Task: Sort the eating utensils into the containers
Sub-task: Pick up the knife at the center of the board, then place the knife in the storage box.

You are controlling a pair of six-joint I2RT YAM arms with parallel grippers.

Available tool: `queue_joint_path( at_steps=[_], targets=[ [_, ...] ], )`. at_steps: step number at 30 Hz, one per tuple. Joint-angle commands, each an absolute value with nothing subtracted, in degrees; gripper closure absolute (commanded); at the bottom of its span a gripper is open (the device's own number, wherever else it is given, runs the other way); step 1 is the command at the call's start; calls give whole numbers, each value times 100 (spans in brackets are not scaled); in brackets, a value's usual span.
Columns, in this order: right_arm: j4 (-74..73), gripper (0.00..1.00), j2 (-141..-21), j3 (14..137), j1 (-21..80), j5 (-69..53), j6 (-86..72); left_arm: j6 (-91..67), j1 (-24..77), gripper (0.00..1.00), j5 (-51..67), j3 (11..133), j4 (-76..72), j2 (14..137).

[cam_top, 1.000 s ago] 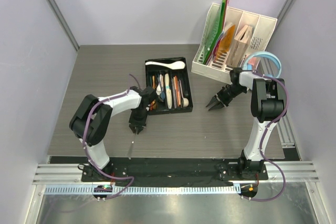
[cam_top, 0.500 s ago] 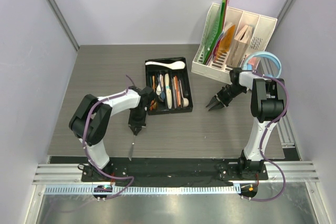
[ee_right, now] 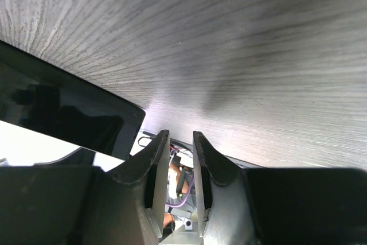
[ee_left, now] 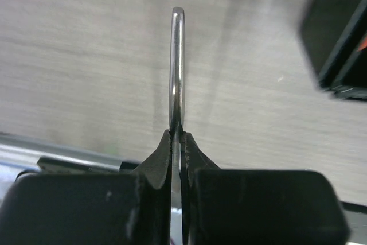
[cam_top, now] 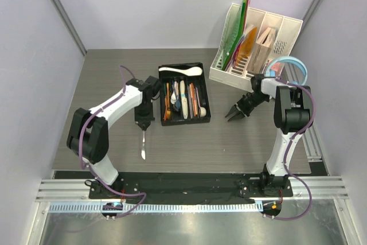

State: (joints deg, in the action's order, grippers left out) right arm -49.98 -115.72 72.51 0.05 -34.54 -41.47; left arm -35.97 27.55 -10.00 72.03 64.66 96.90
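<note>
My left gripper [cam_top: 142, 123] is shut on a thin steel utensil [cam_top: 143, 148] that hangs from it over the table, just left of the black cutlery tray [cam_top: 207, 107]. In the left wrist view the steel utensil [ee_left: 178, 67] shows edge-on, clamped between the fingertips [ee_left: 163, 147], with a tray corner [ee_left: 338, 38] at the upper right. The tray holds a white ceramic soup spoon [cam_top: 180, 71] across its far compartment and chopsticks and spoons in the long ones. My right gripper [cam_top: 232, 116] hangs right of the tray, jaws slightly apart and empty [ee_right: 180, 142]; the tray's edge [ee_right: 57, 113] is at its left.
A white slotted file organiser [cam_top: 255, 44] with folders stands at the back right. Light-blue headphones [cam_top: 289, 64] lie by the right arm. The table's near edge and the metal rail [cam_top: 183, 190] run below the arms. Grey walls close in both sides.
My left arm has swung left and toward the back with the steel utensil, which now hangs higher beside the tray. The right arm has not moved.
</note>
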Motion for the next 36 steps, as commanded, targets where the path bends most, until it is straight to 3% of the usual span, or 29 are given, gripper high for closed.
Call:
queue_joint_path(
  at_steps=[1,7,13,17,36],
  targets=[
    [-5449,71,-11689,7014,158,-3709,-4201,-3674,2672,100,-845,7900,6390,9843],
    [-5440,71,-11681,6987,158,-3762,-4184,-3324,2672,100,-125,10121,6354,11002],
    [-5440,71,-11628,6952,158,-3797,-4175,-3050,2602,100,421,13337,7040,12594],
    [-5423,71,-11637,6935,167,-3814,-4166,-3453,2268,100,1150,13254,6514,12700],
    [-5344,71,-11663,6820,167,-3806,-4228,-3428,2171,100,1476,13157,6100,12832]
  ],
)
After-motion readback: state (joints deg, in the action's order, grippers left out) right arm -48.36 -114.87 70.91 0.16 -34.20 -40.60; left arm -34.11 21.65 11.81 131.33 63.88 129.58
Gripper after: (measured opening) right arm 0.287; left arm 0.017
